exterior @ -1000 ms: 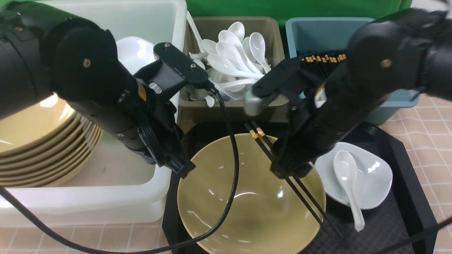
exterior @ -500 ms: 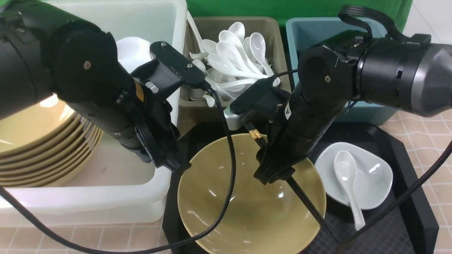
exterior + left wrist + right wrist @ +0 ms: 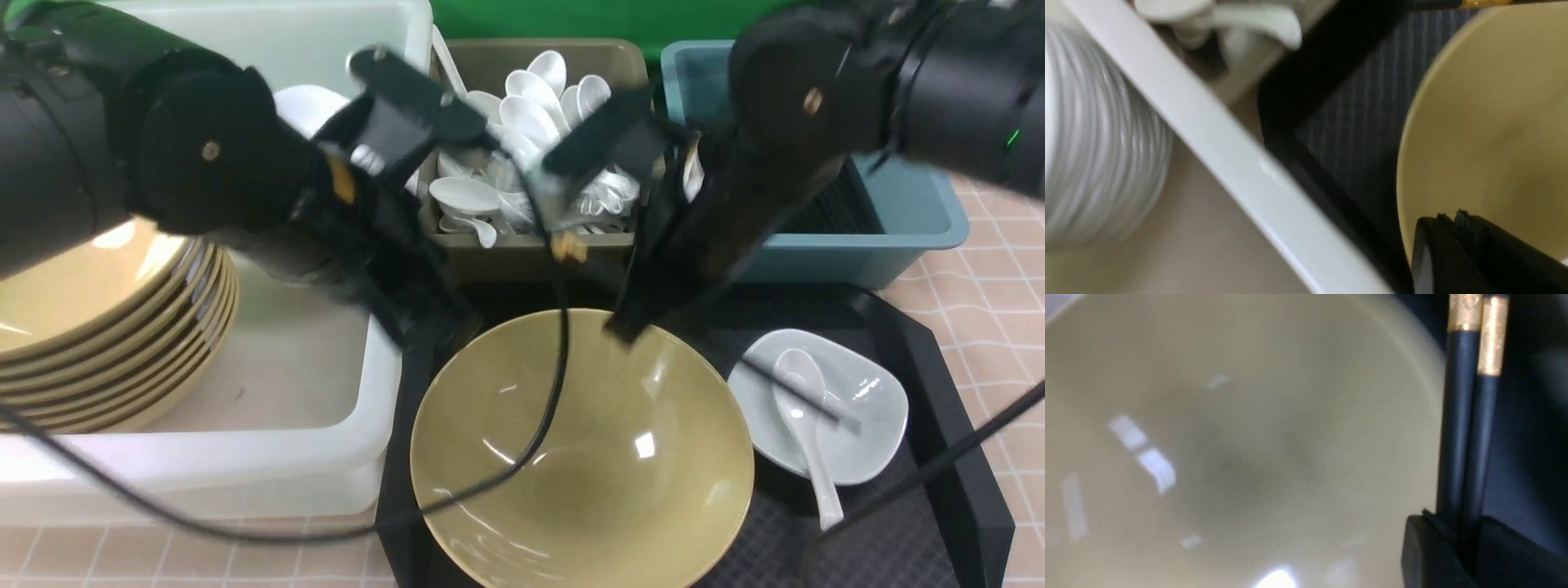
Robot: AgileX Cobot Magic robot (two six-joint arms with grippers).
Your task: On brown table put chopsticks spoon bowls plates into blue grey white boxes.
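Note:
My right gripper (image 3: 624, 328) is shut on a pair of black, gold-ended chopsticks (image 3: 565, 245) and holds them in the air, slanting over the far rim of the big yellow bowl (image 3: 580, 457). In the right wrist view the chopsticks (image 3: 1466, 437) stand pinched between the jaws of the gripper (image 3: 1457, 522), beside the bowl (image 3: 1249, 437). My left gripper (image 3: 437, 333), blurred, hangs at the bowl's left rim by the white box (image 3: 245, 457). In its wrist view it (image 3: 1449, 218) is shut and empty over the bowl (image 3: 1486, 122). A white spoon (image 3: 804, 416) lies on a small white plate (image 3: 873, 408).
The bowl and plate sit on a black tray (image 3: 922, 351). The white box holds stacked yellow plates (image 3: 98, 327) and white bowls (image 3: 1098, 143). Behind stand a grey box (image 3: 522, 261) of white spoons and a blue box (image 3: 898, 212) with chopsticks. A cable hangs over the bowl.
My right gripper has closed on the chopsticks and lifted them off the bowl, up and toward the back. My left arm has shifted a little right and up.

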